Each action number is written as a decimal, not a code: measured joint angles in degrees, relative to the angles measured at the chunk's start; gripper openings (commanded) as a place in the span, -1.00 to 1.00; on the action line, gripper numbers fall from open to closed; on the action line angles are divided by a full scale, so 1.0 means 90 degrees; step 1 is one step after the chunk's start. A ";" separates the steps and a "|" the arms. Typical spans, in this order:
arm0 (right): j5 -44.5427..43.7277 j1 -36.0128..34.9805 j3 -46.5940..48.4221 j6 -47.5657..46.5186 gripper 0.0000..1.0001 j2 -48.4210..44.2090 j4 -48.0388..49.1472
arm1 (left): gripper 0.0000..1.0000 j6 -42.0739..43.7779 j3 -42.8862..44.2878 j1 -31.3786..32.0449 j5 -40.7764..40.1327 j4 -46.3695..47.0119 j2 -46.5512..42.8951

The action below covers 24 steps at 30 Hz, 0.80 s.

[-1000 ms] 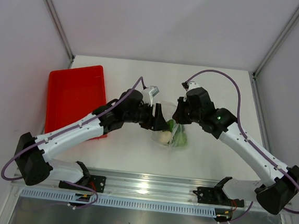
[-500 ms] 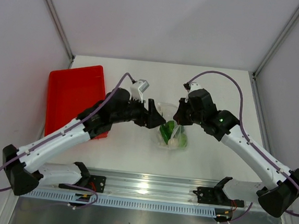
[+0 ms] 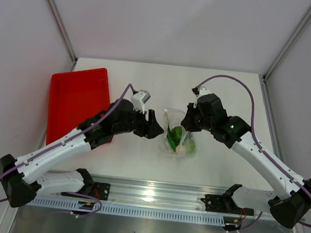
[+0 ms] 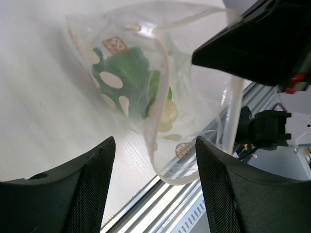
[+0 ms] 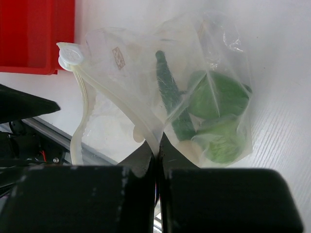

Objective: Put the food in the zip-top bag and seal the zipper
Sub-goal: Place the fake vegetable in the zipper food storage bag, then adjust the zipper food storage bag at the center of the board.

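bag: zip-top bag [image 3: 178, 139] at mid-table [image 3: 228, 90], btwn both grippers; food [image 5: 216, 104] inside.
zipper [image 5: 77, 111]: strips apart, looks unsealed.
R: right gripper [image 5: 158, 145] clamped on bag edge.
L: left gripper [image 4: 153, 145] wide, empty, just beside bag.
risk: you've got one pinch only. Film may slip and spill the food, or the strips mis-mate.
labels: tan print squares [image 4: 115, 44] on bag, unreadable.

A white worktop [image 3: 148, 80] spreads beneath and beyond the left tool [image 3: 155, 124]. Pale grey walls [image 3: 169, 19] close it in at the far side and to both sides, with slanting aluminium posts [image 3: 58, 18] at the far corners. On the tool's near side, a bright aluminium rail [image 3: 154, 193] catches soft, even light.
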<state>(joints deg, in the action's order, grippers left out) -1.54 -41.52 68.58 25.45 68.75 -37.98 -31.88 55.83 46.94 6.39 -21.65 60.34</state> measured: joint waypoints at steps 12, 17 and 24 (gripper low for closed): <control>0.0058 0.0000 0.0002 0.0000 -1.00 -0.0015 -0.0066 | 0.21 -0.0034 -0.0114 0.0039 0.0214 0.0206 0.0571; 0.0061 0.0000 0.0002 -0.0005 -1.00 -0.0015 -0.0146 | -0.25 -0.0109 -0.0114 0.0049 0.0381 0.0386 0.0882; 0.0189 0.0000 0.0053 -0.0100 -0.67 -0.0015 -0.0304 | -0.97 -0.0061 -0.0078 0.0051 0.0500 0.0413 0.1141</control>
<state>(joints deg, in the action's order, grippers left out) 0.16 -41.52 69.06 24.56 68.62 -40.71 -32.42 55.13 47.40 10.90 -17.93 70.61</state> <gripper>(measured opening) 0.067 0.089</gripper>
